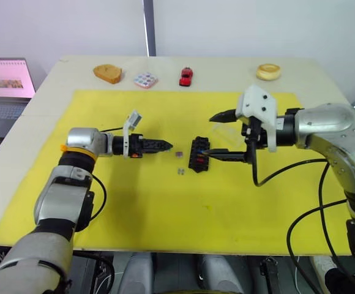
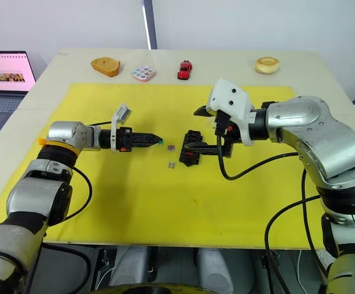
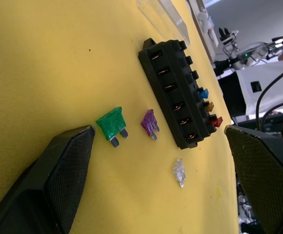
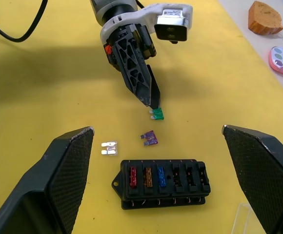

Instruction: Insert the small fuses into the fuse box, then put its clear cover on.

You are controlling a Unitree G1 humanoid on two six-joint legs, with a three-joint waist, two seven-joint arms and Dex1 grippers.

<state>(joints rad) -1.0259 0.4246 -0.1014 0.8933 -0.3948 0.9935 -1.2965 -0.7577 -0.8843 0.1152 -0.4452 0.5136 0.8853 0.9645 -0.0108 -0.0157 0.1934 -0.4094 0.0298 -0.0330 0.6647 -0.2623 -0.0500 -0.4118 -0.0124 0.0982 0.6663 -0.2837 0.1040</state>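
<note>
Where fuse box (image 4: 162,183) sits, no lettering

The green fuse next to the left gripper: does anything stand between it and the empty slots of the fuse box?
Partly. The purple fuse lies on the mat between the green fuse and the fuse box. The left gripper is at the green fuse. The empty slots themselves are uncovered; the clear cover lies beyond the box.

- clear cover (image 4: 243,218) is chopped off by the right wrist view's bottom edge, just a corner showing
- fuse box (image 1: 199,153) slots are too tiny to read from the head views
</note>
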